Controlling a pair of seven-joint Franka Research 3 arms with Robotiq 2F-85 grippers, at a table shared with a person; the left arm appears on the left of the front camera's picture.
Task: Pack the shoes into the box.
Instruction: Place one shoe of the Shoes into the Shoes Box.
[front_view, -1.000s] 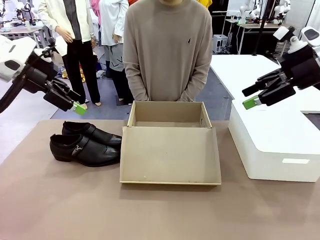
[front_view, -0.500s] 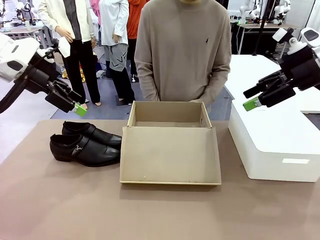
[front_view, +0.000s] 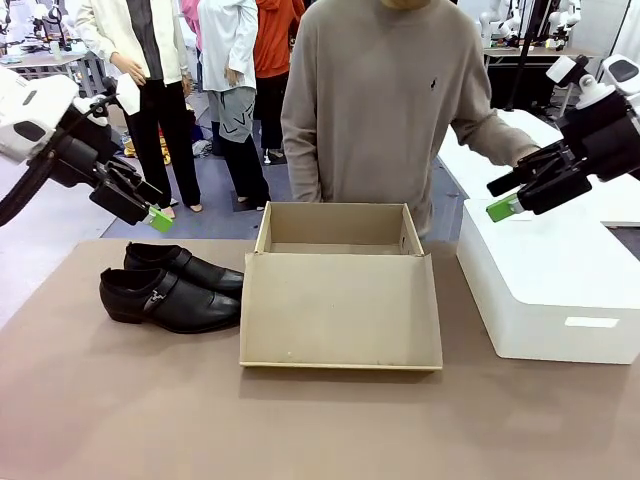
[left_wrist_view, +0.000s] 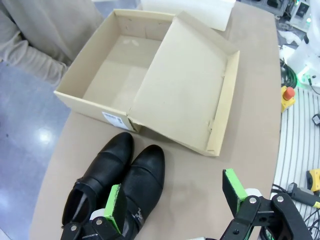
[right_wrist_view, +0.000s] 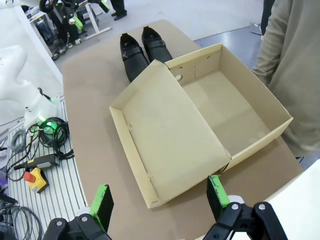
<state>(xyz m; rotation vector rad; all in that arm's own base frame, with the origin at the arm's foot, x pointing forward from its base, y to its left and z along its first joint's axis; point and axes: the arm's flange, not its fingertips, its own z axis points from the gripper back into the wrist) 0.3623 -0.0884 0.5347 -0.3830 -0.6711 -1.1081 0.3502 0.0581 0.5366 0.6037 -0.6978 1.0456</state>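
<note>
Glossy black leather dress shoes (front_view: 170, 288), one pair, side by side on brown table (front_view: 120, 400), just beside tan cardboard shoebox (front_view: 335, 226), not yet packed. Shoebox empty, flap lid (front_view: 340, 310) folded open, evidently ready for loading. Left gripper (left_wrist_view: 175, 192) raised above shoes, right gripper (right_wrist_view: 159, 194) raised off to shoebox's right: both jaws wide, holding nothing

The box (front_view: 338, 232) sits mid-table (front_view: 300, 425) at the far edge, its lid (front_view: 340, 312) lying open towards the near side; the shoes (front_view: 170, 287) lie side by side just left of it, toes towards it; a white box (front_view: 560, 285) stands apart on the right; a person (front_view: 380, 110) stands behind the box; the left gripper (front_view: 158, 217) hangs above the shoes, the right gripper (front_view: 497, 198) above the white box.
</note>
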